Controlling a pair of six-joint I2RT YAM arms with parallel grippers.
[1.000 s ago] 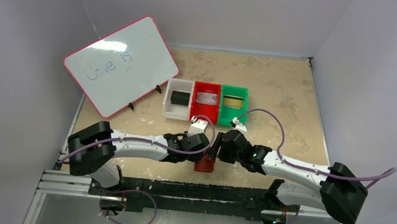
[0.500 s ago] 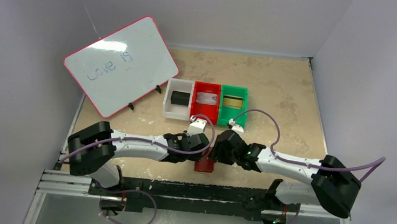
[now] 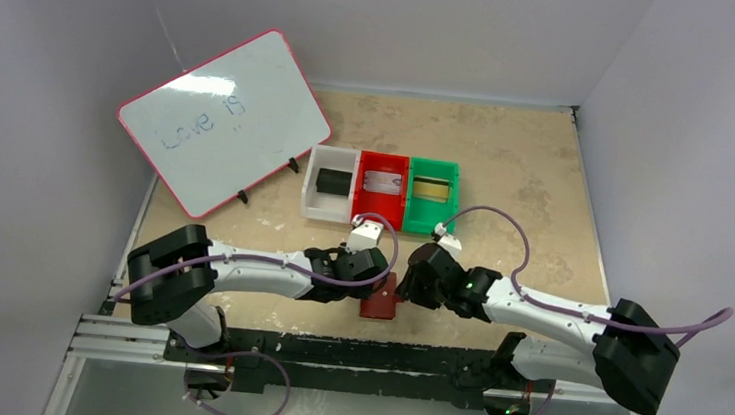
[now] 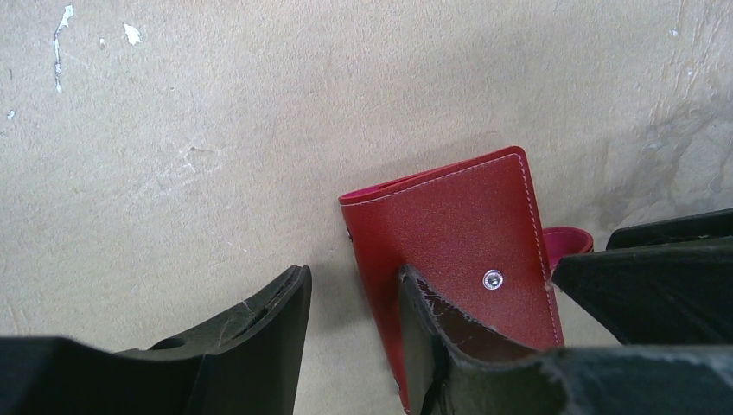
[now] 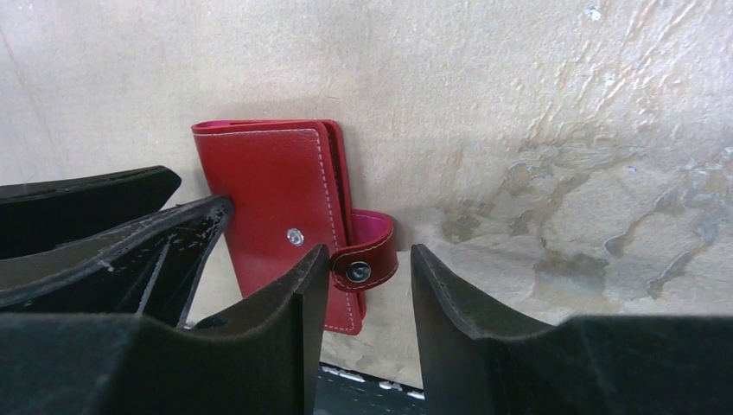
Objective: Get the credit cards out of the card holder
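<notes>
The dark red card holder [image 3: 379,299] lies folded shut on the table near the front edge. Its snap tab [image 5: 367,255] is unsnapped and curls off the right side. My left gripper [image 4: 352,275] is open and low over the holder's left edge, with one finger [image 4: 432,320] above the cover [image 4: 458,225]. My right gripper [image 5: 370,255] is open, and the tab sits between its fingertips. A black card [image 3: 331,179] lies in the white bin, a silver-grey card [image 3: 382,182] in the red bin and a gold card [image 3: 431,189] in the green bin. No card shows in the holder.
The white bin [image 3: 312,195], the red bin [image 3: 379,212] and the green bin [image 3: 449,205] stand in a row behind the grippers. A pink-framed whiteboard [image 3: 223,120] leans at the back left. The table's front edge and a black rail [image 5: 363,380] are just in front of the holder.
My right gripper swung left toward the holder, then drew back slightly to the right, so more of the holder shows. The left arm and the holder have hardly moved.
</notes>
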